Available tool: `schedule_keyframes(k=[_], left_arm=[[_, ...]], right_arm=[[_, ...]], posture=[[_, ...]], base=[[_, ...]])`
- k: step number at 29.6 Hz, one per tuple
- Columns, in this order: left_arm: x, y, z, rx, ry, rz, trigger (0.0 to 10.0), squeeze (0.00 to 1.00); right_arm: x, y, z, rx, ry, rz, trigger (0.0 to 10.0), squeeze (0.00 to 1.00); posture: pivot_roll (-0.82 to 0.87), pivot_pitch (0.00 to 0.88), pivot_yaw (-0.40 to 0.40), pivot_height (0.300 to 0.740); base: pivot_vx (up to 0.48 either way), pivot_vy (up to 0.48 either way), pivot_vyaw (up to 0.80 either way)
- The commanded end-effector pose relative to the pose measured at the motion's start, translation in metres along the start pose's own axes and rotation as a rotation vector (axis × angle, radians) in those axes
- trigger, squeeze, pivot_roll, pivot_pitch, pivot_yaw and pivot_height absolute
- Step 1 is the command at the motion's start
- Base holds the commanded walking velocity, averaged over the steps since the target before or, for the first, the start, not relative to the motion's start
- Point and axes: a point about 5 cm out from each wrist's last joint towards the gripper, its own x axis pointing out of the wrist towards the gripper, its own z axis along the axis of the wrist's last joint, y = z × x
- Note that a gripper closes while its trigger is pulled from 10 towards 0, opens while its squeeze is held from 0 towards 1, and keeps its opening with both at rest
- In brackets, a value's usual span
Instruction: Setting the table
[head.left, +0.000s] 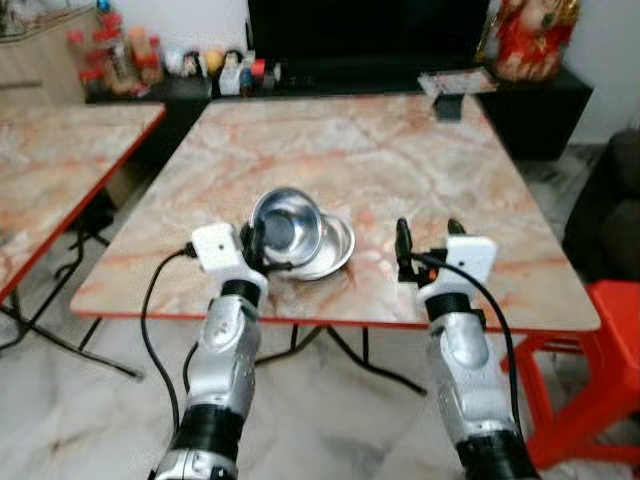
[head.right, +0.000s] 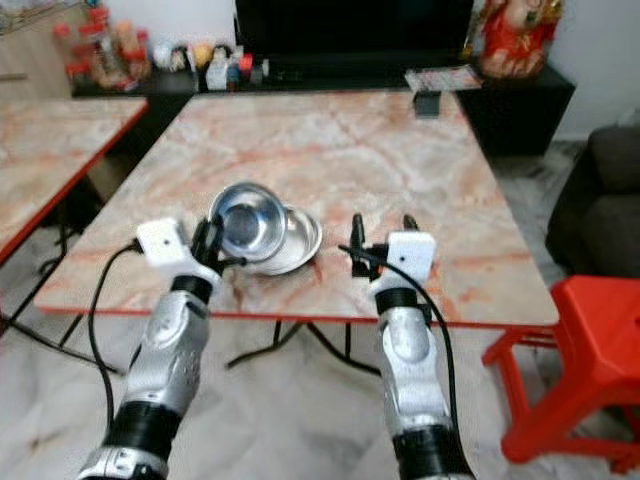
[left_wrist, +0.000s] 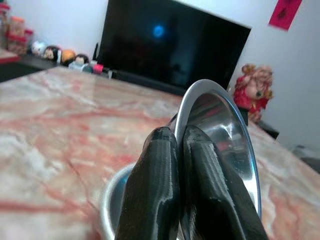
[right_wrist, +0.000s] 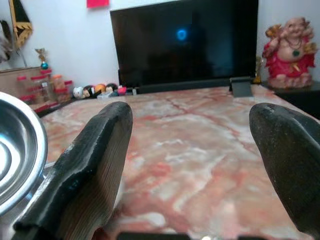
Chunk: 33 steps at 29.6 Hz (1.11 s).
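From my head, my left gripper (head.left: 258, 243) tilts a shiny round steel bowl (head.left: 285, 222) over a second steel bowl (head.left: 335, 250) on the pink marble table (head.left: 380, 150). My left wrist shows jaws pinching its rim. My right gripper (right_wrist: 190, 165) hangs wide, empty.

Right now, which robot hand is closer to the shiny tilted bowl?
The left hand: its fingers are pinched on the rim of the tilted bowl. The right hand hangs open beside the bowls, touching nothing.

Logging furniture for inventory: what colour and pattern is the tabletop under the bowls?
The table has pinkish-beige marble with reddish veins and a red edge, clearest in the left eye view.
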Motion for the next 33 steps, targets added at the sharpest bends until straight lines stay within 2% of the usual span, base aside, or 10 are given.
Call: schedule_keyframes(k=[1, 4, 12, 16, 19, 29, 33], left_arm=[[0.0009, 0.0041, 0.0055, 0.009, -0.023, 0.002, 10.0, 0.0], [0.0003, 0.0032, 0.0044, 0.008, -0.018, -0.005, 10.0, 0.0], [-0.0002, -0.0015, 0.0005, 0.0, 0.006, -0.047, 10.0, 0.0], [-0.0009, -0.0022, -0.0006, 0.001, 0.013, -0.055, 10.0, 0.0], [-0.0023, -0.0032, -0.0015, -0.001, 0.015, -0.059, 10.0, 0.0], [-0.0048, -0.0034, -0.0026, -0.002, 0.021, -0.073, 10.0, 0.0], [-0.0057, -0.0032, -0.0039, -0.002, 0.03, -0.078, 10.0, 0.0]], right_arm=[[0.0035, 0.0106, 0.0012, 0.033, 0.003, 0.026, 10.0, 0.0], [0.0038, 0.0105, 0.0028, 0.001, -0.013, 0.029, 10.0, 0.0], [0.0032, 0.0112, 0.0015, 0.024, -0.005, 0.027, 10.0, 0.0], [0.0034, 0.012, 0.0006, 0.031, 0.005, 0.028, 10.0, 0.0], [0.003, 0.014, 0.0042, 0.029, -0.031, 0.046, 10.0, 0.0], [0.0032, 0.0152, 0.0032, 0.031, -0.026, 0.044, 10.0, 0.0], [0.003, 0.0152, 0.0029, 0.03, -0.024, 0.044, 10.0, 0.0]], posture=[[-0.05, 0.0, 0.041, 0.74], [-0.05, 0.0, 0.044, 0.74], [-0.05, 0.0, 0.043, 0.74], [-0.05, 0.0, 0.043, 0.74], [-0.05, 0.0, 0.038, 0.74], [-0.05, 0.0, 0.04, 0.74], [-0.05, 0.0, 0.041, 0.74]], base=[[0.296, 0.0, -0.8], [0.294, 0.0, -0.53], [0.28, 0.0, 0.0], [0.259, 0.0, -0.46], [0.259, 0.0, 0.0], [0.25, 0.0, 0.0], [0.0, 0.0, 0.0]])
